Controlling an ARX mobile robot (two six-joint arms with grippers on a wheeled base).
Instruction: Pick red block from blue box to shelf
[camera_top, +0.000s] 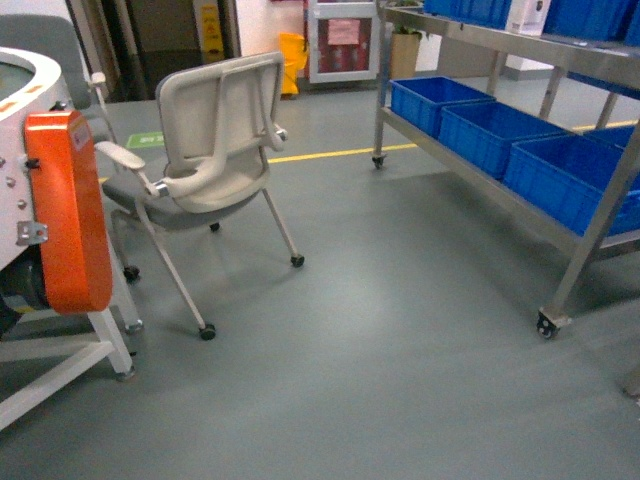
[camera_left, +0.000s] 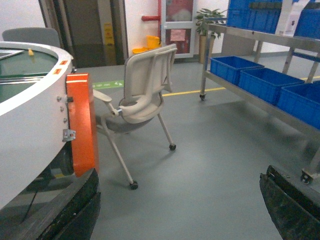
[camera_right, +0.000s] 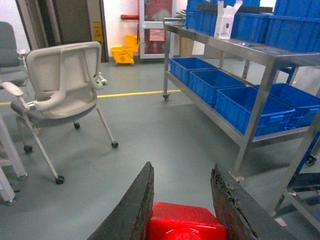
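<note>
Right gripper (camera_right: 182, 200) is gripping the red block (camera_right: 186, 227); left gripper (camera_left: 180, 210) is hanging wide open, empty. Placement on shelf (camera_right: 260, 55) is pending.

- Even, bright indoor light from overhead; the grey floor (camera_top: 400, 330) carries a soft pale sheen.
- Faint shadows lie under the chair (camera_top: 215, 150) and the shelf (camera_top: 590, 230).
- Head view is slightly soft, more so toward 3 o'clock.
- Right wrist view: the red block (camera_right: 186, 224) at 6 o'clock shows glossy highlights and close-range blur.
</note>
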